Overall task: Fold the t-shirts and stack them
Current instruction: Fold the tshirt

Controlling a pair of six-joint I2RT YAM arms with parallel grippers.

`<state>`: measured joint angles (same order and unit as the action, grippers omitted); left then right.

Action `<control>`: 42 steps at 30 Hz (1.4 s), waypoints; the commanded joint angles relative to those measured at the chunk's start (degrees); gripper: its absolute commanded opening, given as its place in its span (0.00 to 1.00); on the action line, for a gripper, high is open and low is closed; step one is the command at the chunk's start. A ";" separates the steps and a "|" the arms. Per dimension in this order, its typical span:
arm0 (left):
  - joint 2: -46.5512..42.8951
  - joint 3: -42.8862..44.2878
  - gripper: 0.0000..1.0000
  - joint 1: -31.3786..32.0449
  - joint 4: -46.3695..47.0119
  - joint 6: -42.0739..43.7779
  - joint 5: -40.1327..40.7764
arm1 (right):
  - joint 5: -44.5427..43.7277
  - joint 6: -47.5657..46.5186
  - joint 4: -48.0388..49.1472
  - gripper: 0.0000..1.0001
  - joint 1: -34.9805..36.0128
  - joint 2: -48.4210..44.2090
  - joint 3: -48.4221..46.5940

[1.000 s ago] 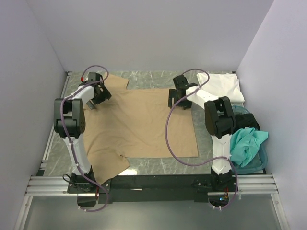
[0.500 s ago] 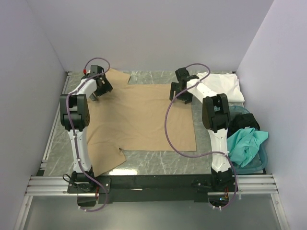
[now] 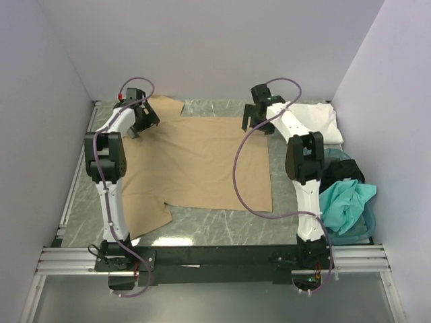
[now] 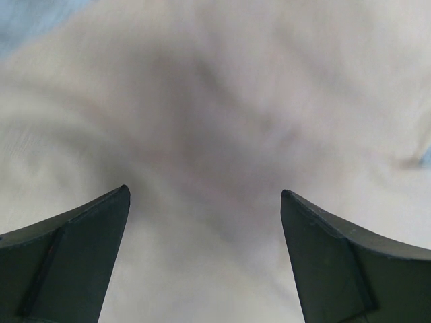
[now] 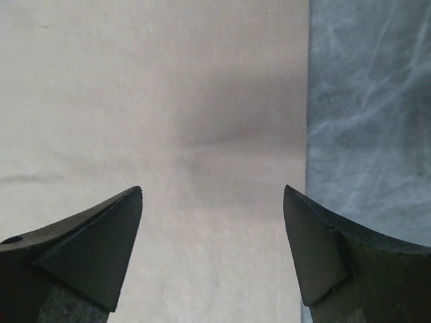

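Observation:
The tan t-shirt lies spread flat on the marble table, a sleeve at the near left and one at the far left. My left gripper is open and empty just above the shirt's far left part; tan cloth fills its wrist view. My right gripper is open and empty over the shirt's far right corner; its wrist view shows the hemmed edge beside bare marble. A white t-shirt lies folded at the far right. A teal t-shirt and a dark grey one sit bunched at the right.
A shallow teal basket holds the bunched shirts at the right edge. White walls close in the table on three sides. Purple cables loop over both arms. A metal rail runs along the near edge.
Both arms reached farther back, from over the shirt's upper middle to its far edge. The tan shirt shifted toward the far side; its near hem and lower sleeve moved back.

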<state>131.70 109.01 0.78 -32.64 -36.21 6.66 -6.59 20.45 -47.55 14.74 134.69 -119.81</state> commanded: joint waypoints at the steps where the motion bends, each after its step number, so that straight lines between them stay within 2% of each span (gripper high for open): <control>1: -13.55 -4.32 0.99 -0.07 -2.07 -1.32 -0.33 | -1.50 -0.76 2.37 0.92 -0.07 -12.42 4.91; 4: -26.46 -15.99 1.00 0.54 0.82 -3.51 1.42 | -0.97 0.73 7.54 0.93 0.29 -22.25 16.77; 5: -29.97 -23.24 0.99 1.15 1.78 -5.35 2.04 | -0.79 1.60 10.95 0.93 0.55 -24.80 20.37; 6: -36.62 -26.88 0.99 1.33 2.92 -6.58 2.48 | -0.44 2.05 12.55 0.93 0.81 -29.79 27.45; 12: -56.42 -50.63 0.99 4.31 -1.01 -18.54 4.23 | 1.75 6.53 21.79 0.94 2.57 -45.10 50.77; 14: -60.31 -57.81 0.99 7.73 -1.72 -21.26 4.24 | 2.02 7.32 23.02 0.95 3.27 -47.23 54.23; 16: -64.36 -61.36 0.99 10.90 -4.07 -23.72 5.90 | 1.76 7.50 23.38 0.95 4.15 -49.35 57.22; 17: -65.42 -63.90 0.99 14.83 -6.01 -27.65 7.74 | 1.67 7.59 23.29 0.95 4.50 -49.87 58.01; 23: -72.45 -72.52 1.00 25.48 -15.77 -44.53 12.23 | 1.93 7.15 24.00 0.95 6.26 -53.83 61.45; 28: -78.52 -77.18 1.00 30.68 -20.88 -55.97 12.16 | 2.54 6.89 23.73 0.95 6.53 -54.10 62.42; 34: -76.86 -79.30 0.99 34.11 -25.53 -65.12 11.72 | 2.46 6.45 24.08 0.95 6.53 -52.52 62.94; 38: -75.19 -77.03 0.99 37.97 -29.92 -72.05 12.33 | 2.20 5.66 23.38 0.95 6.44 -51.37 61.98; 42: -73.09 -76.67 0.99 40.18 -31.08 -75.50 11.19 | 2.55 4.95 23.73 0.95 6.35 -51.55 62.41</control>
<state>57.41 30.28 39.66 -59.96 -105.10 17.56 -3.70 26.48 -25.28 20.86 83.53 -57.25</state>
